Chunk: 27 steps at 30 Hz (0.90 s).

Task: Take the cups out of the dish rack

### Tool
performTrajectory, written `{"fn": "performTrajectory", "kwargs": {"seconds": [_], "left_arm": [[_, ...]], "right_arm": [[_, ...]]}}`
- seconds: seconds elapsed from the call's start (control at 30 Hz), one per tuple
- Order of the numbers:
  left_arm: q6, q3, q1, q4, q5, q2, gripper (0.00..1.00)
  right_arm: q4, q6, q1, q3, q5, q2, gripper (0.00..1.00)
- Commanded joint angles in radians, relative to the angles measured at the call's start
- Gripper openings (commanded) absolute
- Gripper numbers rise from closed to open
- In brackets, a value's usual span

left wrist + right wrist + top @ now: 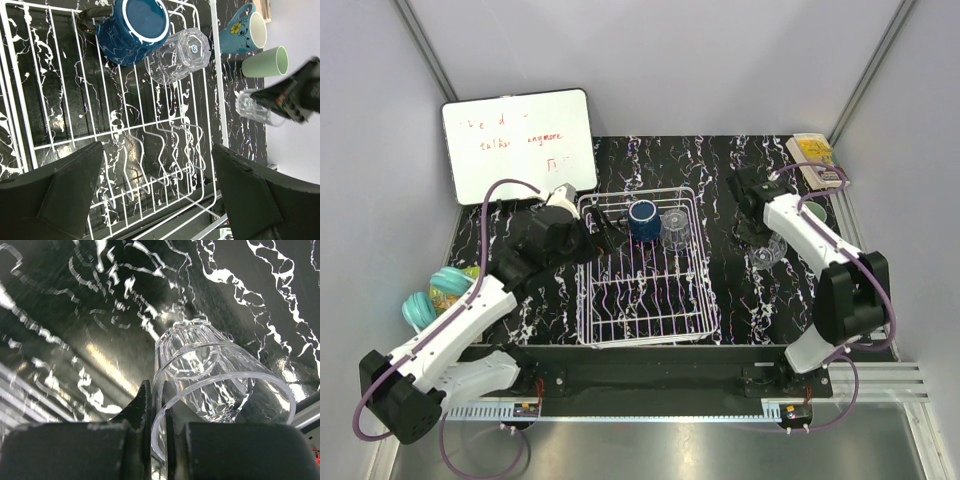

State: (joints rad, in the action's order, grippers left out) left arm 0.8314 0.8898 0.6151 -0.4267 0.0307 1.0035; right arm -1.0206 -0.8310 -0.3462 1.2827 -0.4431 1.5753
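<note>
Pinching the rim of a clear glass [210, 370] with the right gripper [159, 415], one finger inside and one outside. Holding it tipped, bottom end toward the black table [75, 315]. Cannot tell if that bottom touches down yet. Out of the dish rack [585, 300] already, just past its right side, near a light blue mug [242, 30] and a green tumbler [265, 61] on the table.

Looks hard, smooth and thin, so slippery to hold and easy to crack. Likely light too, so no need for a big squeeze. Good to grip at the rim like this. Best to lower it softly and let go only once flat on the table.

Spread wide and holding nothing with the left gripper [155, 190], hanging over the rack. Ahead of it, inside the rack, find a navy mug [135, 30] and the other glass [177, 55], standing upside down and touching the mug. Expect more weight from the mug, so take it by its wall at the rim, or by the dark handle. Watch for tipping with the glass on the wires. Pinch it gently at one end and lift it straight up, clear of the mug.
</note>
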Motion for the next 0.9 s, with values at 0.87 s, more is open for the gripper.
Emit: {"fn": "performTrajectory", "kwargs": {"seconds": [0.87], "left_arm": [[-0.017, 0.001, 0.043, 0.005, 0.032, 0.061, 0.94]], "right_arm": [[0.103, 0.095, 0.118, 0.066, 0.101, 0.180, 0.25]]}}
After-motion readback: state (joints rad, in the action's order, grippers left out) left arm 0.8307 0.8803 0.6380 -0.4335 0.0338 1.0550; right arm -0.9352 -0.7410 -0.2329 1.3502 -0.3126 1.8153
